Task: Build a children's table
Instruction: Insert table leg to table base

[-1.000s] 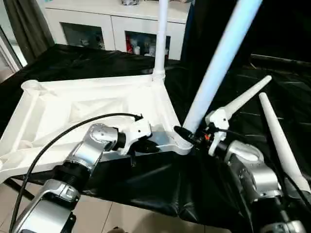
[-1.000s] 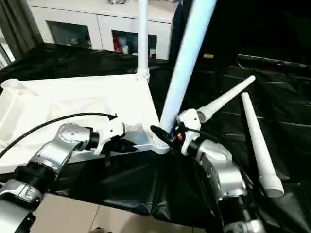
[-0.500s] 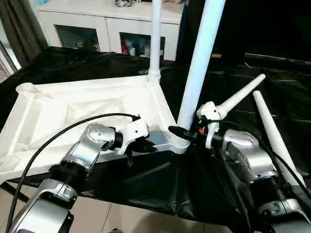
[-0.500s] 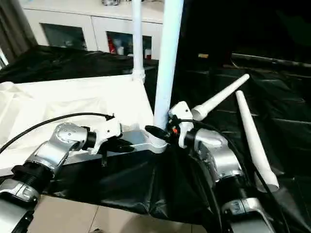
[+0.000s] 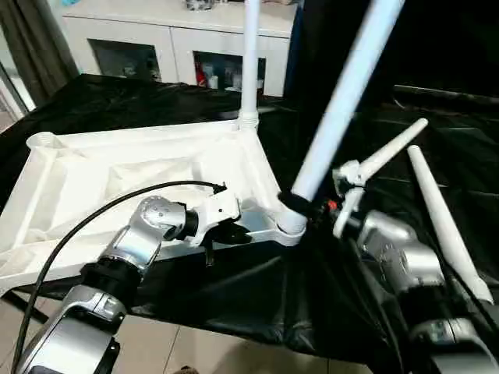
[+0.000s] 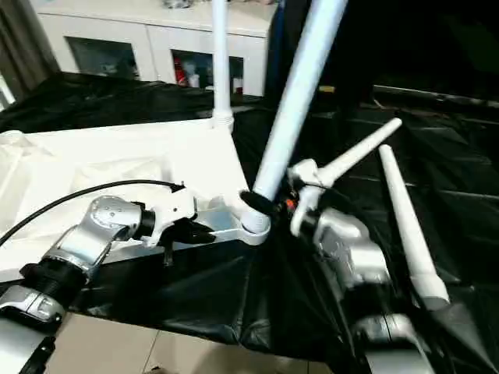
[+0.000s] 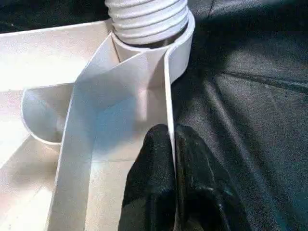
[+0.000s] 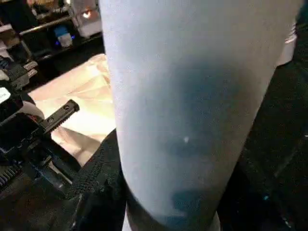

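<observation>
White plastic tabletop [image 5: 140,167] lies ribbed side up on the black-draped bench [image 5: 132,97]. The left gripper [image 5: 234,234] pinches its near rim, jaws clenched on the wall. The right gripper [image 5: 300,204] grasps a tilted leg [image 5: 339,101] at the near corner socket [image 5: 288,227]; another leg [image 5: 250,58] stands at twelve o'clock, two spare legs [image 5: 440,218] lie toward three. Tilted so, the thread may cross and jam. The corner sits near the bench edge, so room is scant.

Tilted leg [image 5: 341,100] top cut off; upright leg [image 5: 250,58] too.
</observation>
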